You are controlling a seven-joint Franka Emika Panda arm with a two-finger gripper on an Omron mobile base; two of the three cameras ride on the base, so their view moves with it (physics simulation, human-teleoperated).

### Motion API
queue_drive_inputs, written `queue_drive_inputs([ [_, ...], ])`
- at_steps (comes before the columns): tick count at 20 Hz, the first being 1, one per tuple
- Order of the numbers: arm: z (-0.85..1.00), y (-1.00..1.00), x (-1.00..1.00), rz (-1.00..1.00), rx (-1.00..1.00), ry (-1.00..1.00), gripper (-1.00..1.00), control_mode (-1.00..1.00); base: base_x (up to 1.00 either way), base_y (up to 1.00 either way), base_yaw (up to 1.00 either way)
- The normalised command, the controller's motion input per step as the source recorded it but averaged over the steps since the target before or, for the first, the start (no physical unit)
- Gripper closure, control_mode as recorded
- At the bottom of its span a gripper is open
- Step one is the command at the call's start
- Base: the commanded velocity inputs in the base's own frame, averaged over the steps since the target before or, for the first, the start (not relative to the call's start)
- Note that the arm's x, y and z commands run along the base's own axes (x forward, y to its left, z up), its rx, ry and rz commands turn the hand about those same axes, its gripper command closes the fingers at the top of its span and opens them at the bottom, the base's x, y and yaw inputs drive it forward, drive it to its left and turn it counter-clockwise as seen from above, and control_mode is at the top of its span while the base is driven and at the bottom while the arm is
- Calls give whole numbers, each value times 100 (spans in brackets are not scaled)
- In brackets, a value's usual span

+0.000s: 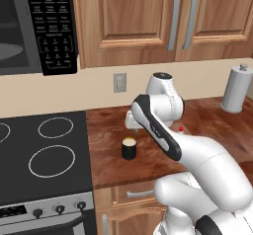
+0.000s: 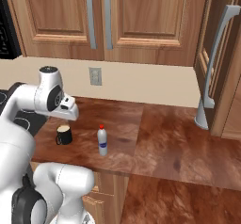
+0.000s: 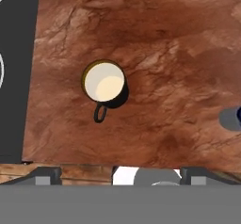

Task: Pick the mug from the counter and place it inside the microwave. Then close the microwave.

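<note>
Reddish-brown wood grain marks the bench [image 1: 207, 125], and on it the mug [image 1: 129, 148] is seen standing upright and untouched, near the front edge and just beside the black stovetop [image 1: 42, 155]; from the hand view its pale cream inside is looked straight into and its handle is turned toward the bottom of that picture; the gripper [image 3: 120, 173] is held above the mug and apart from it, and the jaws are judged to stand wide apart with nothing between them, though only their tips are shown; the step in hand is therefore taken to be the approach for the pick, with nothing yet lifted; the next move is judged to call for the hand to be centred over the mug and lowered so that the body or rim is straddled before any closing; the slim white bottle [image 2: 102, 141] is set well apart on the other side; the microwave [image 1: 29, 26] is mounted above the stovetop, and its interior is seen beside the button panel, so the door is judged to be open.
</note>
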Motion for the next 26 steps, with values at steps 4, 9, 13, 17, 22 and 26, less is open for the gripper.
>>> queue_drive_inputs([
  [4,-58,9,17,0,0,0,-100,-100,0,0,0],
  [9,-33,2,5,0,0,-3,-100,-100,0,0,0],
  [13,-23,6,4,0,0,0,-100,-100,0,0,0],
  [17,-13,22,11,0,-1,0,-100,-100,0,0,0],
  [22,0,31,4,0,-1,0,-100,-100,0,0,0],
  [26,-1,17,0,0,-1,0,-100,-100,0,0,0],
])
